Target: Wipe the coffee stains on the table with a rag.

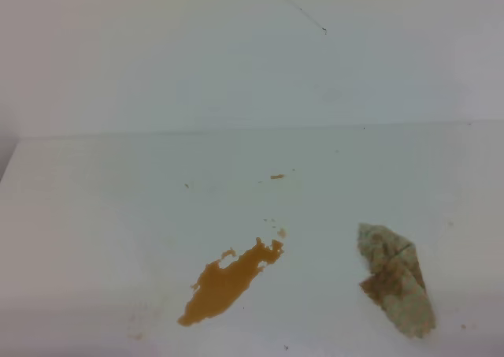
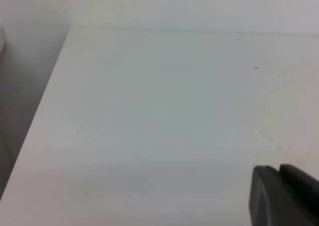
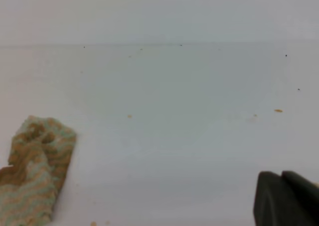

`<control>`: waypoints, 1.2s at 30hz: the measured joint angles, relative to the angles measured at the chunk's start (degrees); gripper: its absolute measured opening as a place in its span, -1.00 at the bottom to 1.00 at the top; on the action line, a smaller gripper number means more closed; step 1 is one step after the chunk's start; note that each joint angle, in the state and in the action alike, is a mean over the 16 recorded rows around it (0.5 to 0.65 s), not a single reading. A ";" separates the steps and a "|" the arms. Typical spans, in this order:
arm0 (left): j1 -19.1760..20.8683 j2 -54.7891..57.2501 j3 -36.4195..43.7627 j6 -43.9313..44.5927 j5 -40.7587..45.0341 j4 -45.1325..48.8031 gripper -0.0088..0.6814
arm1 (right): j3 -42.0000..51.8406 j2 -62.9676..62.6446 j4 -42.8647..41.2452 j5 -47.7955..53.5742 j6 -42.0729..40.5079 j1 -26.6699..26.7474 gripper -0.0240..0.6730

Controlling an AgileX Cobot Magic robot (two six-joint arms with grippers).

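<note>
Nothing is getting wiped yet: the coffee stains [image 1: 228, 282] are sitting untouched on the desk [image 1: 94, 215], the rag [image 1: 396, 288] lying apart to their right, right pincer [image 3: 285, 198] clenched empty, left pincer [image 2: 284, 193] unreadable.

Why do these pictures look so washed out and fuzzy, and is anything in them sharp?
High view: flat, pale light, soft focus, yet the stain and rag stand out. Left wrist view: table nearly featureless, gripper a dark blur. Right wrist view: rag weave readable, gripper blurred.
</note>
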 joint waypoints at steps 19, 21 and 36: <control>0.00 0.00 0.00 0.00 0.00 0.00 -0.97 | 0.00 0.00 3.07 -12.74 0.63 0.00 -0.94; 0.00 0.00 0.00 0.00 0.00 0.00 -0.97 | 0.00 0.00 4.43 -16.71 1.40 0.00 -0.94; 0.00 0.00 0.00 0.00 0.00 0.00 -0.97 | -0.58 0.00 19.27 -34.97 9.16 0.00 -0.94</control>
